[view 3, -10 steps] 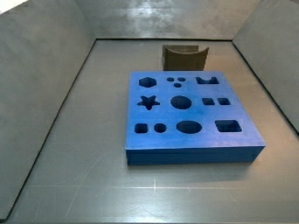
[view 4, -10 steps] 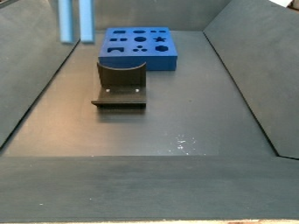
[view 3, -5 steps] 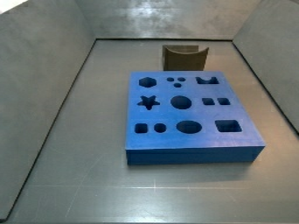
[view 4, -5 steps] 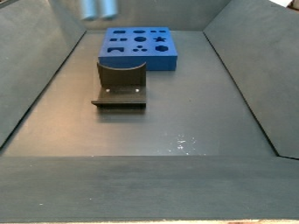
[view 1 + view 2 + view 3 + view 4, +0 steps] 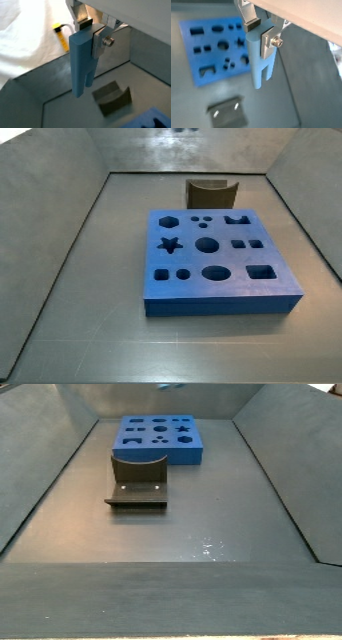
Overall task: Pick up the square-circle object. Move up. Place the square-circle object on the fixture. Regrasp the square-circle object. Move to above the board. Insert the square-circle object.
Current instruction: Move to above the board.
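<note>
My gripper [image 5: 91,34] is shut on the square-circle object [image 5: 81,65], a pale blue peg hanging at a tilt from the fingers, high above the floor. In both wrist views the silver fingers clamp its upper end [image 5: 261,65]. The dark brown fixture [image 5: 110,97] stands far below the peg's lower tip. The blue board [image 5: 211,50] with its dark shaped holes lies off to one side. Both side views show the fixture [image 5: 211,194] [image 5: 138,479] and the board [image 5: 221,263] [image 5: 160,437], while gripper and peg are almost wholly above those frames.
Sloping grey walls [image 5: 60,248] enclose the dark floor [image 5: 201,534]. Past the wall in a wrist view there is white cloth [image 5: 27,40] and a yellow strip [image 5: 62,36].
The gripper with the peg has risen and drifted across, leaving the top of the side view. Fixture and board have not moved.
</note>
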Tool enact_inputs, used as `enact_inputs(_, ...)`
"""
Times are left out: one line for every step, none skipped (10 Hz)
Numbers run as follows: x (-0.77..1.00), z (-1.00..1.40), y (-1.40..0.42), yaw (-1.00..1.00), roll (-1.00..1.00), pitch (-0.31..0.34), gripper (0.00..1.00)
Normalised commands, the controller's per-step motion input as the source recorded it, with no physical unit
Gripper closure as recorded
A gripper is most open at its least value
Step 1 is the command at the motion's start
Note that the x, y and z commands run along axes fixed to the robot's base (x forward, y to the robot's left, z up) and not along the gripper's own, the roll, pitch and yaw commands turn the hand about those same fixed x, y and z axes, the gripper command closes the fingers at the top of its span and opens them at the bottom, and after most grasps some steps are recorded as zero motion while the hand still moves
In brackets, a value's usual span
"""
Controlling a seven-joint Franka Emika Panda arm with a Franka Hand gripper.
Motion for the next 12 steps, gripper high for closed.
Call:
enact_inputs(-0.78,0.1,-1.0,1.0,-0.42,-0.113,1.0)
enact_inputs(-0.8,0.11,-1.0,1.0,-0.41,-0.142,1.0)
enact_inputs(-0.66,0.09,-0.81,1.0,-0.4,-0.165,1.0)
enact_inputs(-0.44,0.06,-0.51,1.0,-0.4,-0.188,1.0)
enact_inputs(-0.21,0.02,-0.23,1.0,-0.39,-0.218,1.0)
enact_inputs(-0.13,0.0,-0.13,1.0,-0.39,-0.245,1.0)
enact_inputs(-0.1,0.01,-0.06,1.0,-0.38,-0.287,1.0)
enact_inputs(-0.08,0.01,-0.03,1.0,-0.38,-0.321,1.0)
enact_inputs(-0.08,0.0,-0.01,1.0,-0.37,-0.345,1.0)
enact_inputs(-0.08,0.0,0.01,1.0,-0.36,-0.418,1.0)
enact_inputs(-0.08,0.0,0.02,1.0,-0.35,-0.451,1.0)
enact_inputs(-0.09,0.0,0.03,1.0,-0.34,-0.52,1.0)
